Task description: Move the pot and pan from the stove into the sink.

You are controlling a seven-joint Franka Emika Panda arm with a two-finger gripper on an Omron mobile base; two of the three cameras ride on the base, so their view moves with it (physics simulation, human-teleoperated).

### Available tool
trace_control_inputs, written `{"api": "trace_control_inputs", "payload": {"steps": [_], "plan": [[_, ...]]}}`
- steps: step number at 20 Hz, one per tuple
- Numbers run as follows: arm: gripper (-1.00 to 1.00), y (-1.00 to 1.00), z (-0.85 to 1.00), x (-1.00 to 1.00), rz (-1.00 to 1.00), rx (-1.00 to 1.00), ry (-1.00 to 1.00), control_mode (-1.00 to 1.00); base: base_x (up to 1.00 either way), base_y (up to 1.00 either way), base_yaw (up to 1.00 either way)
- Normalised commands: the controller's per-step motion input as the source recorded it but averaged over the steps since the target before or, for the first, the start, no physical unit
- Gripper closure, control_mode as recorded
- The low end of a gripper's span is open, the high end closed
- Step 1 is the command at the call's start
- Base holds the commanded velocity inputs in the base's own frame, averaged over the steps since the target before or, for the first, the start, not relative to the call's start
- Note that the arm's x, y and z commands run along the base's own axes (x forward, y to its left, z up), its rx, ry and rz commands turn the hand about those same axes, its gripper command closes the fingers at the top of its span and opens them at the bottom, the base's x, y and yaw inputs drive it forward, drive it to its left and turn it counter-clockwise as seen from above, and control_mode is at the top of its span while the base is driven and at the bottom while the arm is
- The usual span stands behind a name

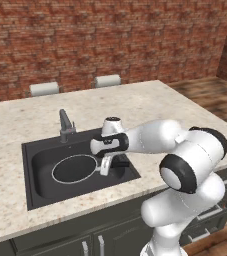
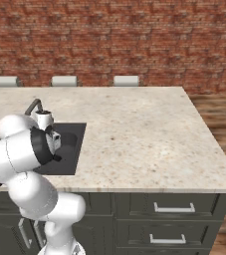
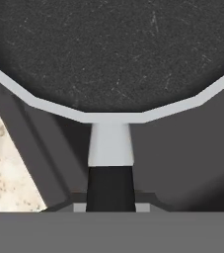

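Hand view shows us the pan (image 3: pixel 108 54), black inside with a thin pale rim, in the sink (image 1: pixel 37 182), its handle (image 3: pixel 110 185) clamped by our gripper (image 1: pixel 106 165).

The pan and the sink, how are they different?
The pan is round with a pale rim; the sink is a rectangular basin rimmed by speckled stone. The pan is small and sits inside the bigger sink. The claw grips the pan's handle; the sink is fixed. Both are dark inside.
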Motion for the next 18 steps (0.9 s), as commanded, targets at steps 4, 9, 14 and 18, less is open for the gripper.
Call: {"api": "trace_control_inputs", "payload": {"steps": [4,9,14,18], "plan": [[1.0,0.33,-0.2,0.19,0.0,-0.03,0.0,-1.0,0.0,0.0,0.0],[1.0,0.0,-0.09,0.06,0.0,0.0,0.0,-1.0,0.0,0.0,0.0],[1.0,0.03,-0.38,0.3,0.0,-0.01,-0.04,-1.0,0.0,0.0,0.0],[1.0,0.08,-0.43,0.4,0.0,0.0,-0.1,-1.0,0.0,0.0,0.0]]}}
